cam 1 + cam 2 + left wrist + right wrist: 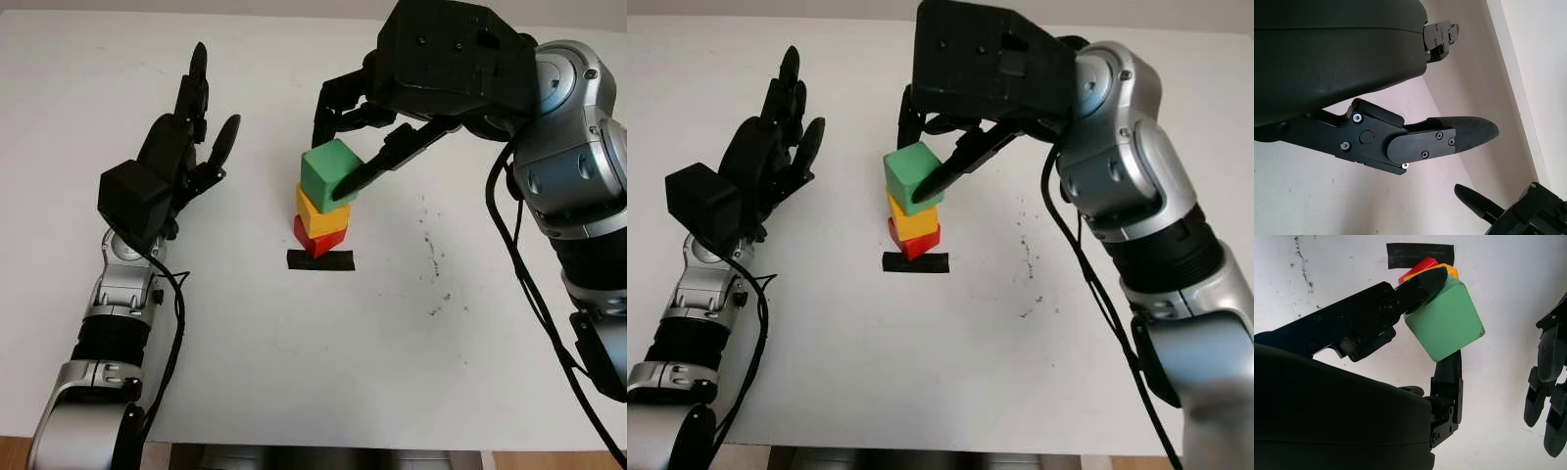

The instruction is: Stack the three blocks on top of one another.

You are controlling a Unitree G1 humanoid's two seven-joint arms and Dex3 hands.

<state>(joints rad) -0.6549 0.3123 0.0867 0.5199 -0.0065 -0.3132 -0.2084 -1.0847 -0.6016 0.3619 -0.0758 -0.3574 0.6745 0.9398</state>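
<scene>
Right hand (348, 166) – fingers pinch the green block (329, 174) to seat it on the yellow block (321, 215) over the red block (318, 238), behind the black tape strip (320, 260) | left hand (186, 137) – open, parked well clear for you.

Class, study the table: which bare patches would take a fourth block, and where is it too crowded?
Free: the near stretch of table below the black tape strip, and the gap between the open left robot hand and the stack. Crowded: around the green block, gripped by the right robot hand over the yellow block and red block.
</scene>
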